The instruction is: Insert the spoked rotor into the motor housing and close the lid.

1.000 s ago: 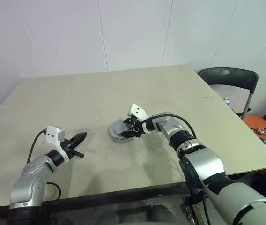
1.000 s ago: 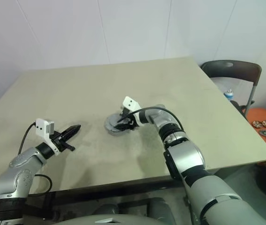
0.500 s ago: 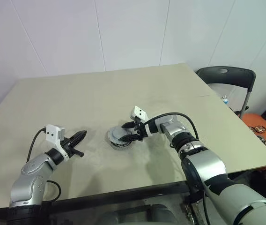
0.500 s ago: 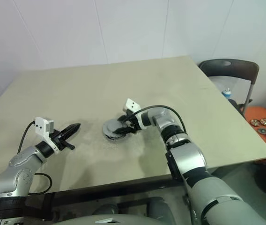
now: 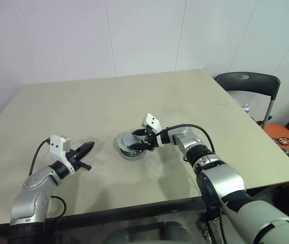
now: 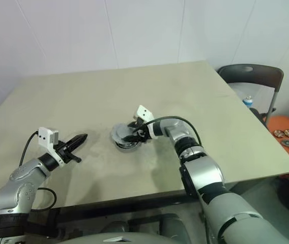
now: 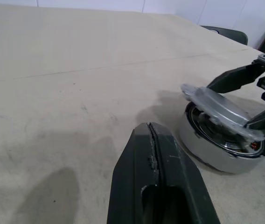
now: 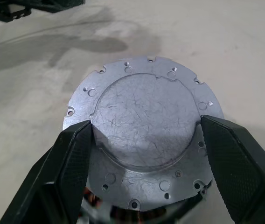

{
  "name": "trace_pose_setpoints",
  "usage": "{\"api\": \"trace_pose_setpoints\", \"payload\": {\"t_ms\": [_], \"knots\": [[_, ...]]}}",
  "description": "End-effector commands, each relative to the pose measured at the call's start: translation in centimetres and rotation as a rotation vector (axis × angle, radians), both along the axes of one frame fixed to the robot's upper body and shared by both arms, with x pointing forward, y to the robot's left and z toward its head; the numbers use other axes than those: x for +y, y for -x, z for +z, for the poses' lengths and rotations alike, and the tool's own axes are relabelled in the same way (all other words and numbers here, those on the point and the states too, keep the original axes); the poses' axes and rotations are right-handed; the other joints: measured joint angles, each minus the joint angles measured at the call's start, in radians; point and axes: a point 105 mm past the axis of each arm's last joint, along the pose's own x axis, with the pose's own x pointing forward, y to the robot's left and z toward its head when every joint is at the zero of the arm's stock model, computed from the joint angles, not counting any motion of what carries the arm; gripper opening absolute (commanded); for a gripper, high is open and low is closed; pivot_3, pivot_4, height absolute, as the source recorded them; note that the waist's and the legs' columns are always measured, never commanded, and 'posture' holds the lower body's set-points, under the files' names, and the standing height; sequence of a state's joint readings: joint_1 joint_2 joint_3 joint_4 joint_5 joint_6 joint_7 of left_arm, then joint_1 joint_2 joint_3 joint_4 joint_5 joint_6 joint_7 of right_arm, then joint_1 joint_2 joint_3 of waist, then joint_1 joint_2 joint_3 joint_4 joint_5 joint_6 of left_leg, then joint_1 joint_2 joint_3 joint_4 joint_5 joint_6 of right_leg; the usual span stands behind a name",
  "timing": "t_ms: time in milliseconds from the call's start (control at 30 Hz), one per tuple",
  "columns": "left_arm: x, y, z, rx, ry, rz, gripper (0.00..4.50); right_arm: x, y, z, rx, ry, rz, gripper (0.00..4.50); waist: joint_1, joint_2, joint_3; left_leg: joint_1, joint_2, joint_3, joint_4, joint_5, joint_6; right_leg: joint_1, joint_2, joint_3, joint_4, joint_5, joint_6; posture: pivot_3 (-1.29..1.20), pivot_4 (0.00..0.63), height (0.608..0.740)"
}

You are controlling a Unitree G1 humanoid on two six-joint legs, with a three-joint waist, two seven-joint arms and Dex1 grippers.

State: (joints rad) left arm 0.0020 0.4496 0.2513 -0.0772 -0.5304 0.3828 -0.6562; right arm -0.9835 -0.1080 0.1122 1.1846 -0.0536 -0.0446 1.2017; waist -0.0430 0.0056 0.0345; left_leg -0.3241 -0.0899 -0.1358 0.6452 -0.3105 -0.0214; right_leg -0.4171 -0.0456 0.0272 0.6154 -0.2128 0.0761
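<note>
My right gripper (image 5: 138, 141) is shut on a round silver lid (image 8: 142, 93), one black finger on each side of its rim. It holds the lid (image 7: 221, 109) tilted just above the motor housing (image 7: 216, 151), a shallow round silver-walled part near the table's middle. Copper windings (image 8: 118, 213) peek out below the lid's edge. The spoked rotor is hidden under the lid. Well to the left, my left gripper (image 5: 88, 148) hovers low over the table, shut and empty, its tip (image 7: 149, 128) pointing toward the housing.
The beige table (image 5: 83, 112) stretches wide around the housing. A black chair (image 5: 246, 84) stands past the table's right edge. Small round parts (image 5: 287, 145) lie on an orange surface further right.
My right wrist has turned a little with the lid in its fingers, which now sits tilted over the housing. The left arm has kept still.
</note>
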Motion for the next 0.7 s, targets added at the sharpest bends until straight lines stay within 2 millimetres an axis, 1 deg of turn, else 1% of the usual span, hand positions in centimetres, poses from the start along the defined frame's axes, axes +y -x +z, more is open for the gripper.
{"api": "trace_pose_setpoints", "payload": {"t_ms": [33,200,433,533,633,700], "knots": [[0.4,-0.2,1.1,-0.044,-0.025,0.003,0.00,0.1,-0.2,1.7,-0.018,-0.017,0.053,3.32,0.000,0.000,0.000,0.000,0.000,0.000,0.000,0.000,0.000,0.000,0.000,0.000,0.000,0.000,0.000,0.00,0.000,0.740],[0.2,-0.3,1.1,-0.046,-0.023,0.000,0.00,0.2,0.4,2.2,-0.080,0.015,0.145,3.32,-0.001,0.000,0.000,0.000,0.000,0.000,0.000,0.000,0.000,0.000,0.000,0.000,0.000,0.000,0.000,0.00,0.000,0.740],[0.2,-0.2,1.1,-0.047,-0.022,0.007,0.00,1.9,0.5,2.6,-0.170,0.018,0.170,3.32,-0.002,0.000,0.000,0.000,0.000,0.000,0.000,0.000,0.000,-0.001,0.000,0.000,0.000,0.000,0.000,0.00,0.000,0.740],[0.2,-0.1,1.1,-0.046,-0.021,0.009,0.00,2.1,0.7,2.0,-0.177,0.031,0.176,3.32,-0.002,0.000,0.000,0.000,0.001,0.000,0.000,0.000,0.000,-0.001,0.000,0.001,0.001,0.000,0.000,0.00,0.000,0.740],[0.4,0.1,1.0,-0.044,-0.021,0.013,0.00,1.5,1.1,0.6,-0.203,0.103,0.199,3.32,-0.001,0.000,0.000,0.000,0.000,0.000,0.000,0.000,0.000,-0.001,0.000,0.001,0.001,0.000,0.000,0.00,0.000,0.740],[0.4,0.1,1.0,-0.043,-0.021,0.013,0.00,1.2,1.3,0.3,-0.179,0.111,0.215,3.32,-0.001,0.000,0.000,0.000,0.000,0.001,0.000,0.000,0.000,-0.001,0.000,0.001,0.001,0.000,0.000,0.00,0.000,0.740]]}}
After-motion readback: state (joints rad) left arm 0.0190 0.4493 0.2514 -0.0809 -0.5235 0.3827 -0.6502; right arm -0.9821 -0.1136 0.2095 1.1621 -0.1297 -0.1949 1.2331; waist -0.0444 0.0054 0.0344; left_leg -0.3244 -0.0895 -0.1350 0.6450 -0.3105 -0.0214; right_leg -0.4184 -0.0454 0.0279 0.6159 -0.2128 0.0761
